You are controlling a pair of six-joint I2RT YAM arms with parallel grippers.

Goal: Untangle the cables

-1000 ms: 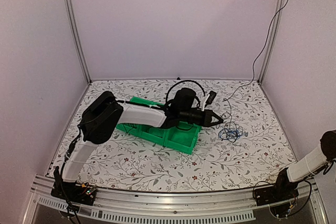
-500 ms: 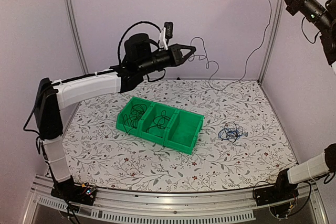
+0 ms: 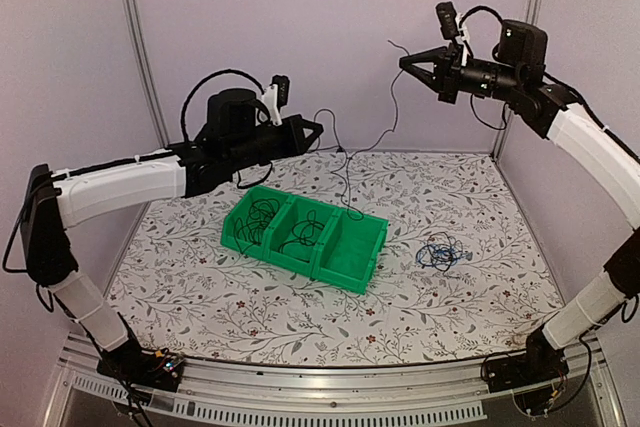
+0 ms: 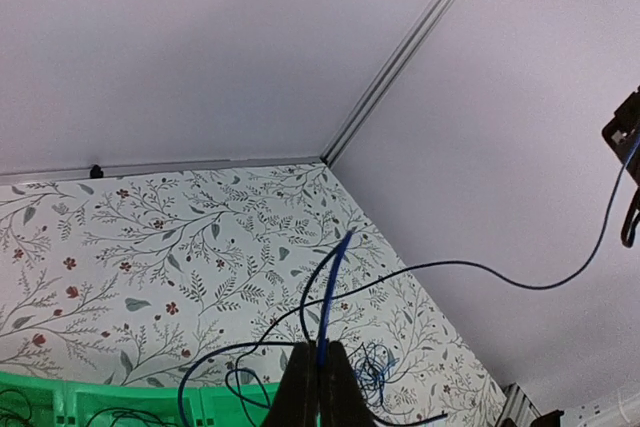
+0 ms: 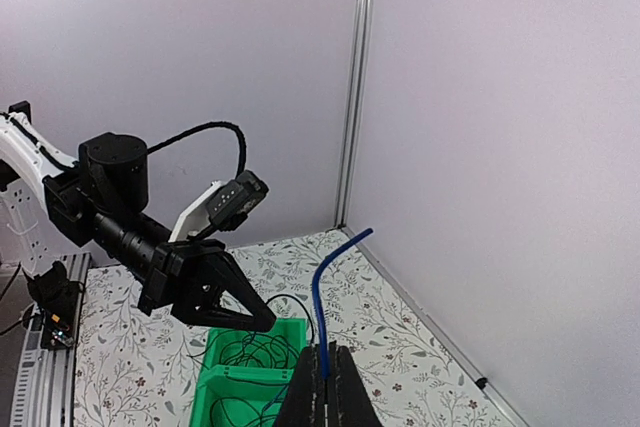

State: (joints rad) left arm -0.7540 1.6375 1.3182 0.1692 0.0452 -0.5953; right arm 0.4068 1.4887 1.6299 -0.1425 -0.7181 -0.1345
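My left gripper [image 3: 318, 129] and right gripper [image 3: 405, 62] are both raised above the table, each shut on one thin blue cable [image 3: 347, 187]. The cable sags between them, and a loop of it hangs toward the green bin [image 3: 305, 237]. The left wrist view has the fingers [image 4: 320, 387] pinching the blue cable [image 4: 328, 292], which runs off toward the right gripper [image 4: 630, 177]. The right wrist view shows a short cable end [image 5: 315, 297] sticking up out of the shut jaws [image 5: 322, 377]. A small blue tangle of cables [image 3: 438, 254] lies on the table to the right of the bin.
The green bin has three compartments; the left and middle ones hold coiled black cables [image 3: 262, 219], while the right one [image 3: 352, 255] shows only green floor. No wire runs down the back right corner post. Enclosure walls stand on three sides.
The left arm has lifted off the table from beside the tangle and then dropped slightly leftward. The right gripper came down from the top right corner toward the left one, so the cable sags.
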